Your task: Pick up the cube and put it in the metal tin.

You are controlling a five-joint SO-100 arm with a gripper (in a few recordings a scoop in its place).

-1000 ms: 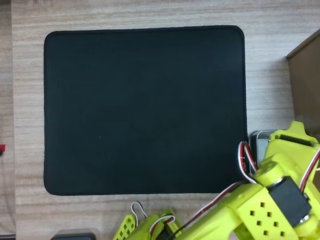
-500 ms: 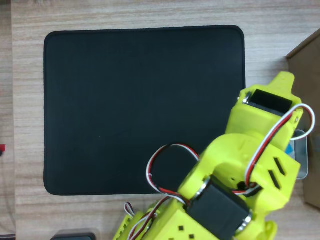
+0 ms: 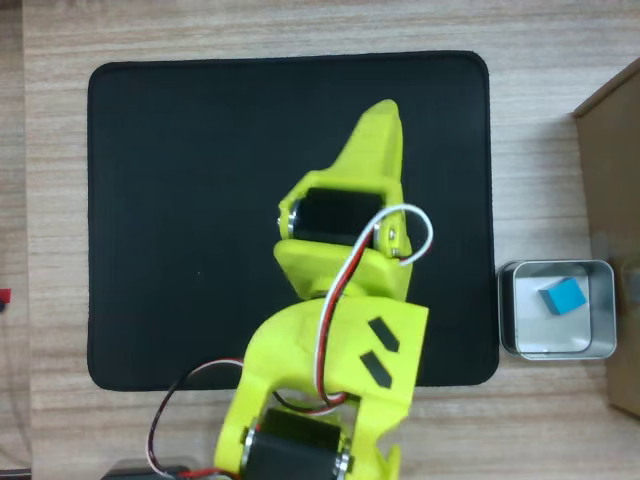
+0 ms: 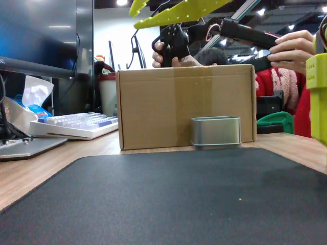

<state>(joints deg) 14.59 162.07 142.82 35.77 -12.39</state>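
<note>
Task looks done: cube (image 3: 563,297) lying inside the tin (image 3: 511,318), toward its upper right in the overhead view, tin standing on the desk (image 3: 300,28) just off the right edge of the black mat (image 3: 180,180). Nothing left, judging from this, except perhaps parking the arm. Gripper (image 3: 378,128) above the mat's upper right part, well apart from tin and cube, pointing away up the picture, carrying nothing visible; parted or closed, cannot tell from above.
</note>
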